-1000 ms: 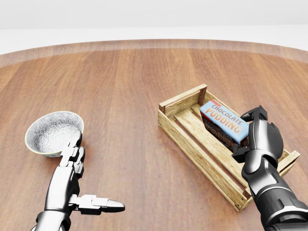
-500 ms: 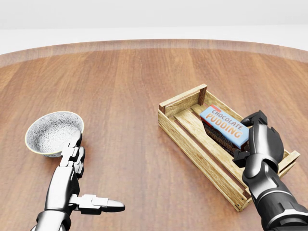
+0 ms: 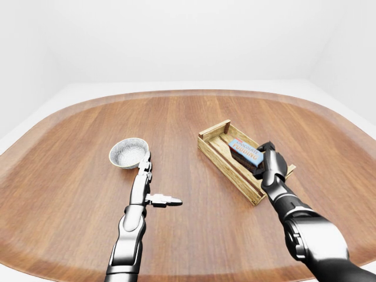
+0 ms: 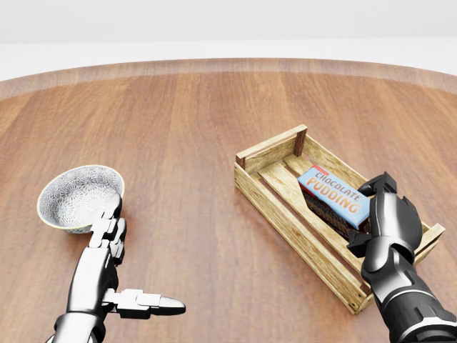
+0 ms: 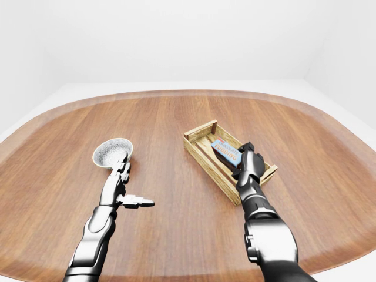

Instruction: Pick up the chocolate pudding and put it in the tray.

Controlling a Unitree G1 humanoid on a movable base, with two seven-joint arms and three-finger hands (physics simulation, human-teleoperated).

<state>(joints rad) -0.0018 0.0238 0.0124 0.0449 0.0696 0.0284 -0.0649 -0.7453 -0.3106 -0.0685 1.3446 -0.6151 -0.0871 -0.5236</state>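
The chocolate pudding (image 4: 333, 193), a blue box with a brown side, lies tilted inside the wooden slatted tray (image 4: 270, 151) at the right of the head view. It sits low between the tray's walls. My right hand (image 4: 363, 216) reaches in from the lower right and is shut on the box's right end, one finger over its top edge and the thumb below. At the lower left my left hand (image 4: 136, 261) rests open on the table, fingers straight and thumb stuck out to the right, holding nothing.
A patterned white bowl (image 4: 77, 195) stands just above my left hand's fingertips. The round wooden table (image 3: 176, 117) ends in a curved edge near the top of the views, with white floor and walls beyond.
My right hand has lowered the pudding box deeper into the tray, slightly down and right in the head view. The left arm and bowl have not moved.
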